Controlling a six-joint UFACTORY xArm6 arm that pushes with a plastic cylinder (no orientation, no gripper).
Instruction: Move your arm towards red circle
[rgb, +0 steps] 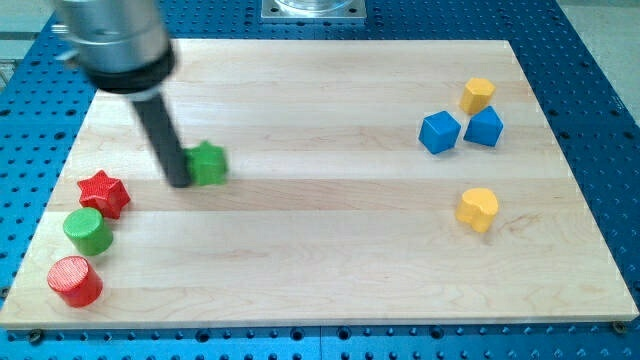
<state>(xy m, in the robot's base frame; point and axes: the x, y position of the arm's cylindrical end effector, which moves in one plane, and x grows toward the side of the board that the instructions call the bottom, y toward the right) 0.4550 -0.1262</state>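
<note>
The red circle (75, 281) is a short red cylinder at the board's bottom left corner. My tip (178, 182) is the lower end of a dark rod coming down from the view's top left. It stands up and to the right of the red circle, well apart from it. The tip touches the left side of a green star-like block (209, 163). A green cylinder (88, 231) sits just above the red circle, and a red star (104, 193) sits above that.
Two blue blocks (440, 132) (485, 127) sit close together at the right, with a yellow block (478, 95) above them and a yellow heart-like block (478, 209) below. The wooden board (330, 270) lies on a blue perforated table.
</note>
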